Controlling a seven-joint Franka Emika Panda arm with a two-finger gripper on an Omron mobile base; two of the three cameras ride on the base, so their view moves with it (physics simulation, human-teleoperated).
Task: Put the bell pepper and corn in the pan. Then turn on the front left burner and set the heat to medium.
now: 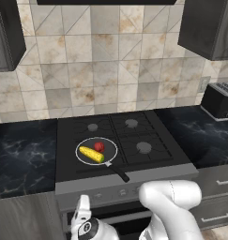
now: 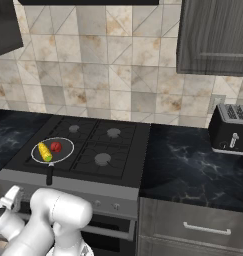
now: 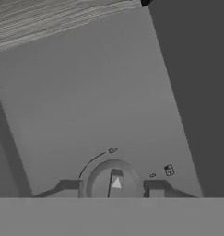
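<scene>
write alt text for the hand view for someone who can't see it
Close-up of a grey stove control panel with the gripper open around a round knob, one fingertip on each side. The knob bears a pale triangular pointer, with small markings printed around it.

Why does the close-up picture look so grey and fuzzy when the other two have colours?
Hand view: the camera sits very near the stove's flat grey front panel, so the knob between the gripper fingertips looks soft and colourless. Left base view: evenly lit and a bit blurry, with the red bell pepper and yellow corn bright in the pan. Right base view: same even light and faint shadows.
</scene>
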